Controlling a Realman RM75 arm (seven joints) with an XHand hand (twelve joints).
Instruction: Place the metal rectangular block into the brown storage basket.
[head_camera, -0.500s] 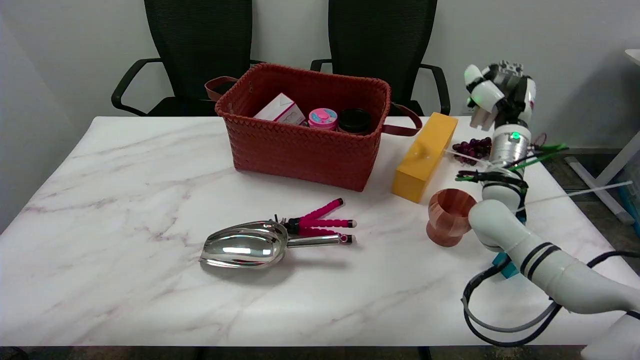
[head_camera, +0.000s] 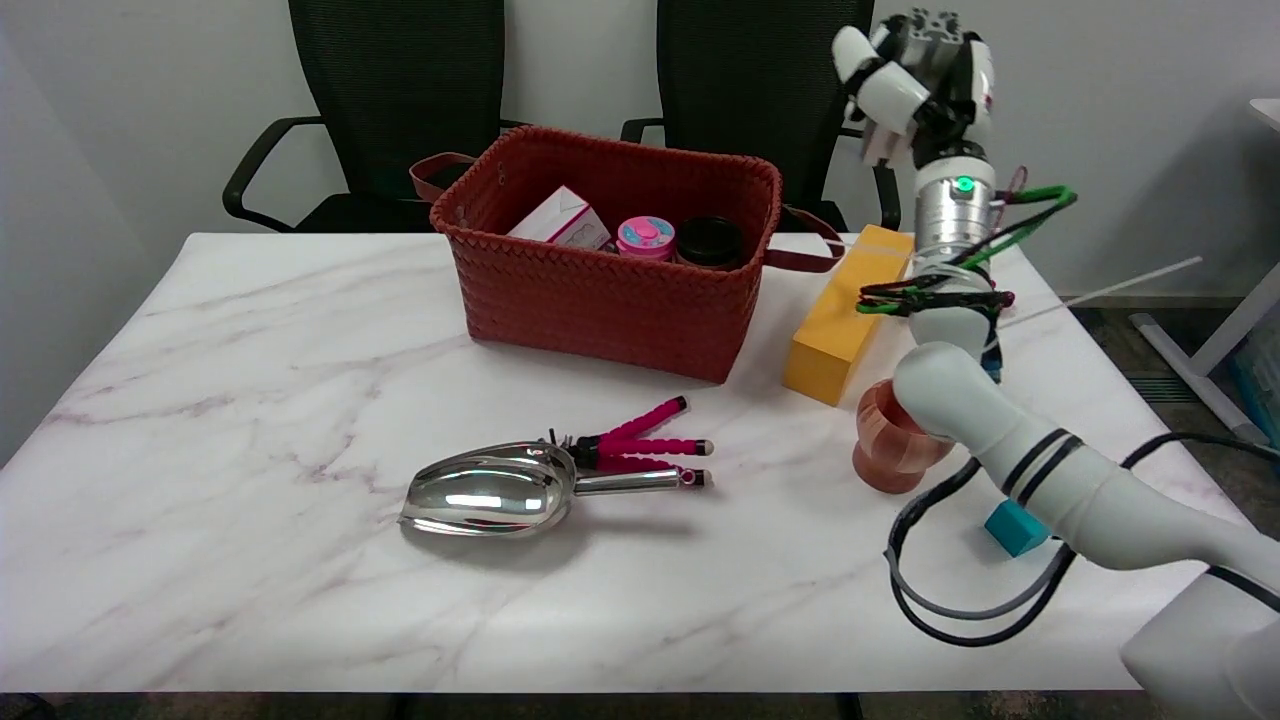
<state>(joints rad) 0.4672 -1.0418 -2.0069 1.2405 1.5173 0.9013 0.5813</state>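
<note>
The right hand (head_camera: 915, 80) is raised high above the far right part of the table (head_camera: 250, 400), in front of the right-hand black chair (head_camera: 765, 90). Its fingers (head_camera: 885, 95) are loosely curled; nothing is held in them.

The metal rectangular block (head_camera: 845, 315) is yellow. It lies on the table just right of the brown storage basket (head_camera: 610, 290), with its long axis running from near to far. The forearm passes in front of its far end, and whether the two touch cannot be determined.

The basket stands at the far centre of the table. It contains a white and pink box (head_camera: 560, 220), a pink-lidded jar (head_camera: 645, 237) and a black-lidded jar (head_camera: 710, 240). A brown handle (head_camera: 805, 250) hangs at its right side, near the block.

A copper-coloured cup (head_camera: 885, 450) stands near the block's near end, partly covered by the arm. A teal cube (head_camera: 1015, 527) lies to the near right of the cup. A steel scoop (head_camera: 490, 495) lies at the near centre, its handle beside a pink flexible tripod (head_camera: 645, 445).
</note>
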